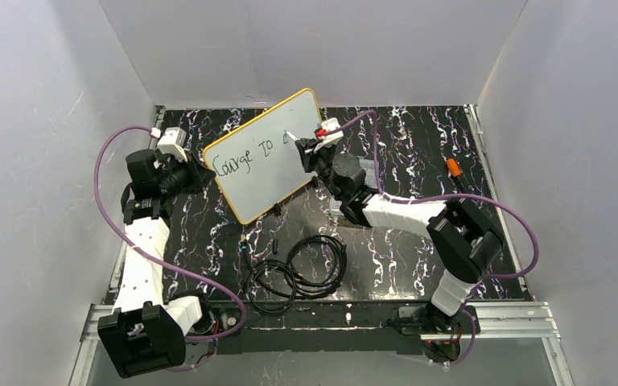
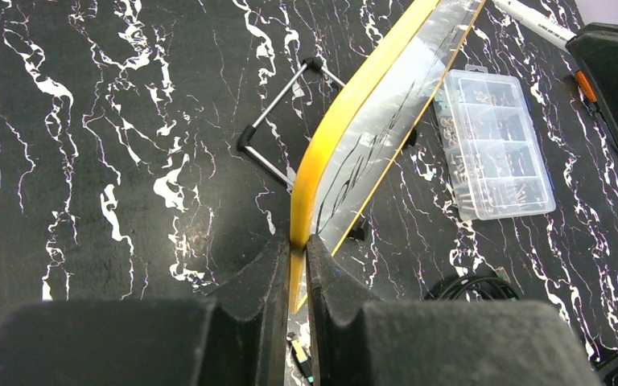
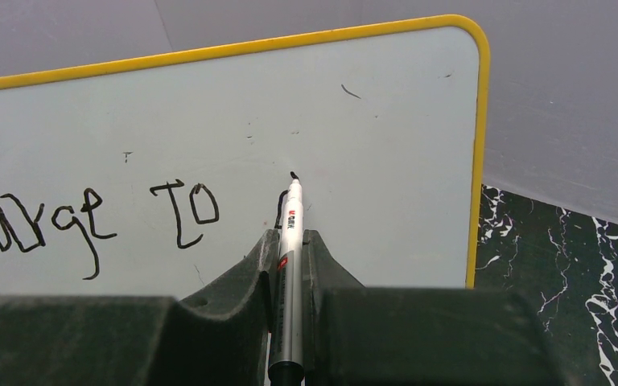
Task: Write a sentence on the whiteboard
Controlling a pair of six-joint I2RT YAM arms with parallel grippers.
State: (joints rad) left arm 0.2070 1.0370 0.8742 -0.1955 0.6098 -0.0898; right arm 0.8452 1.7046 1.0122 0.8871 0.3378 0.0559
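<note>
The whiteboard [image 1: 278,137], white with a yellow rim, stands tilted up on the dark marbled table. My left gripper [image 1: 201,174] is shut on its left rim, and in the left wrist view the yellow rim [image 2: 331,133] runs up from between the left gripper's [image 2: 298,251] fingers. The sentence [image 3: 88,215] reads "Courge TO" in dark lettering. My right gripper [image 3: 290,238] is shut on a silver-white marker [image 3: 293,205]. The marker's tip touches the board just right of "TO", beside a short fresh stroke.
A clear compartmented parts box [image 2: 495,145] lies on the table to the right of the board. A silver metal stand with black joints sits by the board's foot. Coiled black cables [image 1: 298,269] lie near the front edge. An orange-capped item [image 1: 453,166] rests at the right. Grey walls enclose the table.
</note>
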